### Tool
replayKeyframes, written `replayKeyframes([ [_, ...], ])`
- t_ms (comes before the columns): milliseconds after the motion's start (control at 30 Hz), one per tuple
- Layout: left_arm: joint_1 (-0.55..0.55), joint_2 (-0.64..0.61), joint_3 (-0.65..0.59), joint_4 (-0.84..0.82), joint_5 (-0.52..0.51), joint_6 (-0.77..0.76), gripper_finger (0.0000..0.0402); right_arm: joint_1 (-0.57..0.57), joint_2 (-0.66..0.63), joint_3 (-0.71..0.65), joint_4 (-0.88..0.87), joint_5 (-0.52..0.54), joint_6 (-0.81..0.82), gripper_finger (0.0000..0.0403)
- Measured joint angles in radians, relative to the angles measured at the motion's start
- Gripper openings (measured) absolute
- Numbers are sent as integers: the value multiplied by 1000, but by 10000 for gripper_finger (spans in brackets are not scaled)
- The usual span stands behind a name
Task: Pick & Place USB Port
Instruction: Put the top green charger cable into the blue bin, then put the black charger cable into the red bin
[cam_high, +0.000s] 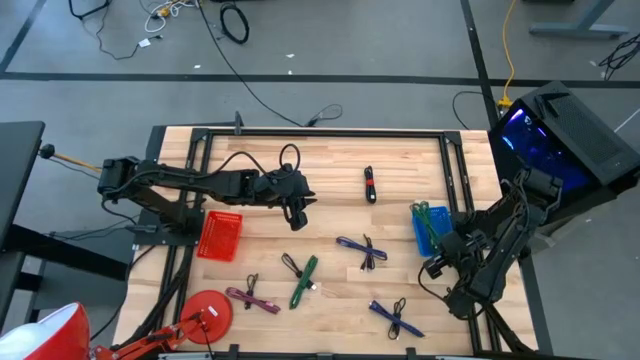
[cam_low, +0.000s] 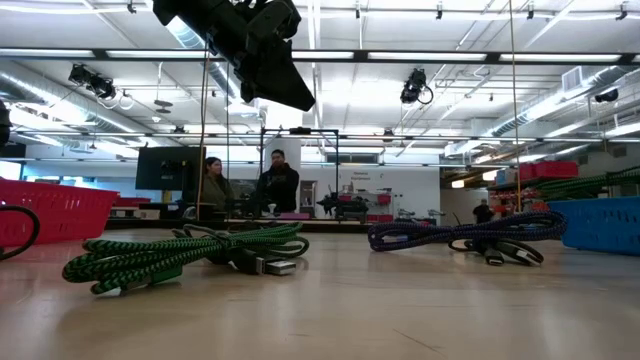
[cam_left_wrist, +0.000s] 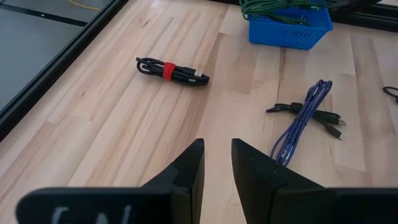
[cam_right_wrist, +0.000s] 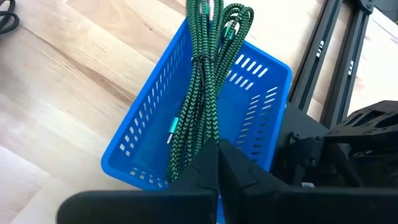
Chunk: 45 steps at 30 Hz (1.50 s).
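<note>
USB cables were scattered over the wooden table (cam_high: 330, 190) in the high view: a black one with a red tie (cam_high: 370, 185) upper middle, a green one (cam_high: 303, 281) lower middle, purple ones around it. The red basket (cam_high: 220, 236) sat left, the blue basket (cam_high: 429, 228) right. The left gripper (cam_high: 296, 215) hovered mid-table.

Low view looked across the tabletop at the green cable (cam_low: 180, 255), with two people (cam_low: 250, 187) far back in a bright lab.

Left wrist view: fingers (cam_left_wrist: 189, 174) apart, nothing between them.

Right wrist view: right gripper (cam_right_wrist: 217, 158) pinched together on a green braided cable (cam_right_wrist: 202, 93) lying in the blue basket, its lower end hidden.
</note>
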Motion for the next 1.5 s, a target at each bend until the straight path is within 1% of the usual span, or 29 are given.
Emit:
replayKeyframes([
  [267,0,0,0,0,0,0,85,0,0,-7,11,-1,-12,22],
  [367,0,0,0,0,0,0,85,0,0,-20,12,-9,-16,42],
  [567,0,0,0,1,0,0,85,-3,0,-25,11,-10,-19,95],
  [667,0,0,0,1,0,0,85,-3,-3,-25,5,22,-24,121],
  [767,0,0,0,1,0,0,85,-7,-31,-25,-26,92,-27,140],
  [833,0,0,0,2,0,0,85,-16,-76,-25,-50,141,-29,147],
  [900,0,0,0,3,0,0,85,-32,-145,-25,-52,209,-74,149],
  [967,0,0,0,12,0,0,85,-56,-228,-25,-51,312,-159,150],
  [1067,0,0,0,27,0,0,85,-95,-341,-25,-2,524,-309,146],
  [1133,0,0,0,33,0,0,85,-119,-417,-25,86,644,-472,141],
  [1167,0,0,0,33,0,0,85,-134,-452,-25,131,681,-571,139],
  [1233,0,0,0,32,0,0,85,-176,-521,-25,229,693,-754,136],
  [1367,0,0,0,33,0,1,85,-294,-620,-25,443,639,-1133,136],
  [1433,0,0,0,34,0,1,85,-365,-647,-25,577,582,-1343,138],
  [1500,0,0,0,46,0,1,85,-450,-656,-25,703,501,-1545,140],
])
